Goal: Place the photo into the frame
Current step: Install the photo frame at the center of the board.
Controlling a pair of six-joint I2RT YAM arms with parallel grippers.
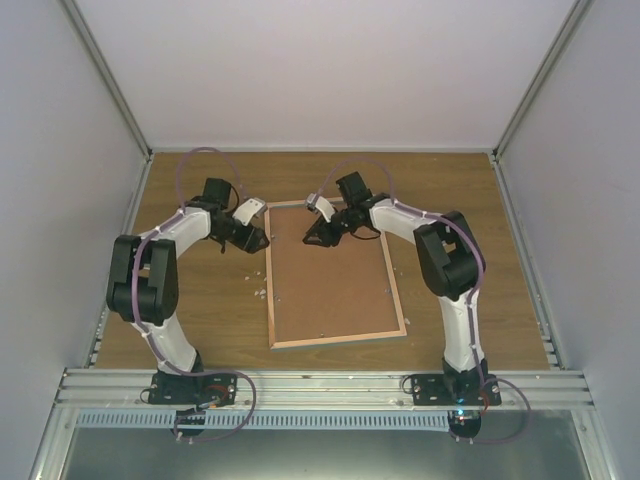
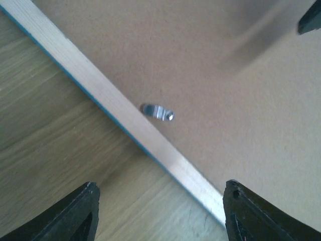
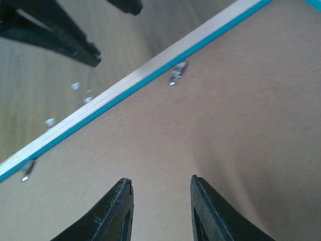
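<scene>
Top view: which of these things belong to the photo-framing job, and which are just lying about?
Belong to the job:
- frame, lying face down, brown back up
- metal clips on its back
- left hand and right hand, both open over it
(The photo is not in view.)

Just lying about:
- small white scraps on the table

Inspected: left arm (image 1: 160,290) and right arm (image 1: 450,270) have white link shells, black joint housings and black base mounts. A lilac cable (image 1: 200,152) loops along each arm, and thin dark leads curl at the bases. The left gripper (image 2: 160,186) and right gripper (image 3: 160,179) have matte black tapered fingers, the right pair faintly scuffed.
</scene>
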